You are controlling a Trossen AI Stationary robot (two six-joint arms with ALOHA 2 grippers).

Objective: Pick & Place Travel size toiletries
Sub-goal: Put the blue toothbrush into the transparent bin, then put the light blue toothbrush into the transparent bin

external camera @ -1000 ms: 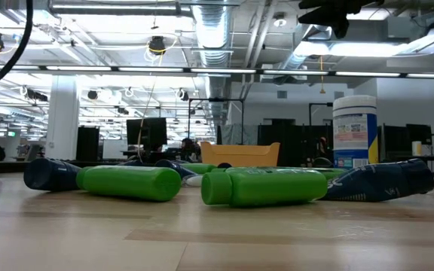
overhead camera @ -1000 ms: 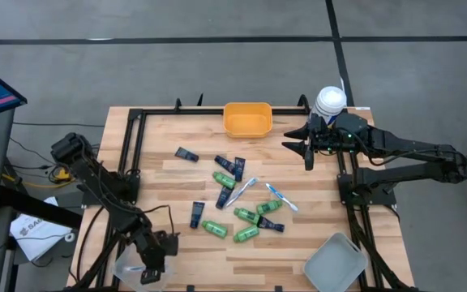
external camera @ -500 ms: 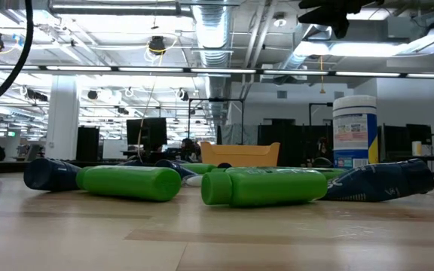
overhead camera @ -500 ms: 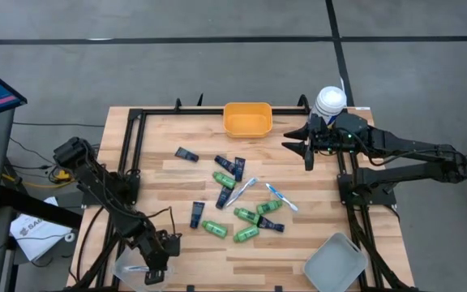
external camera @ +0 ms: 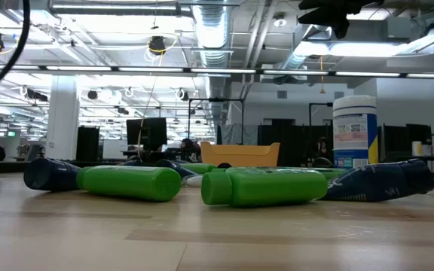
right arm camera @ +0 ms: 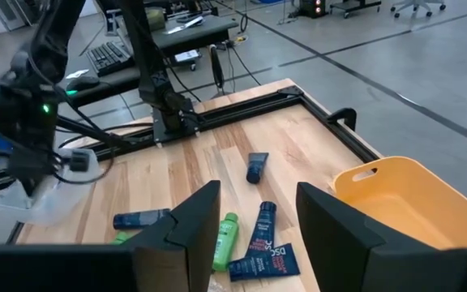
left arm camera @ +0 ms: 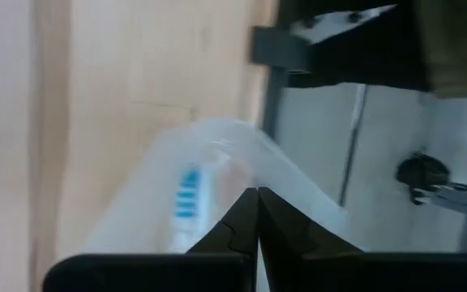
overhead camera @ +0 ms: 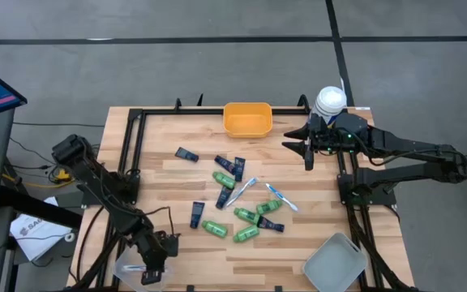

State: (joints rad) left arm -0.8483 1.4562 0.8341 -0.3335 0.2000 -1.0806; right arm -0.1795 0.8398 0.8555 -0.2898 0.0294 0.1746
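Small green bottles (overhead camera: 224,180) (external camera: 130,182), navy flat tubes (overhead camera: 197,214) (right arm camera: 256,166) and two white and blue toothbrushes (overhead camera: 240,192) lie scattered on the middle of the wooden table. Another toothbrush (left arm camera: 186,195) lies inside a clear container (overhead camera: 132,268) at the near left corner. My left gripper (overhead camera: 154,272) (left arm camera: 256,195) is shut and hovers by that container's rim. My right gripper (overhead camera: 306,150) (right arm camera: 254,235) is open, raised above the far right part of the table, beside the white canister (overhead camera: 329,101).
An orange bin (overhead camera: 247,118) (right arm camera: 396,191) stands at the far edge and a grey tray (overhead camera: 335,262) at the near right corner. The white canister (external camera: 354,132) stands at the far right. Black frame rails (overhead camera: 132,142) run along the table's left, right and far sides.
My left arm has swayed slightly over the near left corner and come back to about where it was. The toiletries and my right arm have stayed still.
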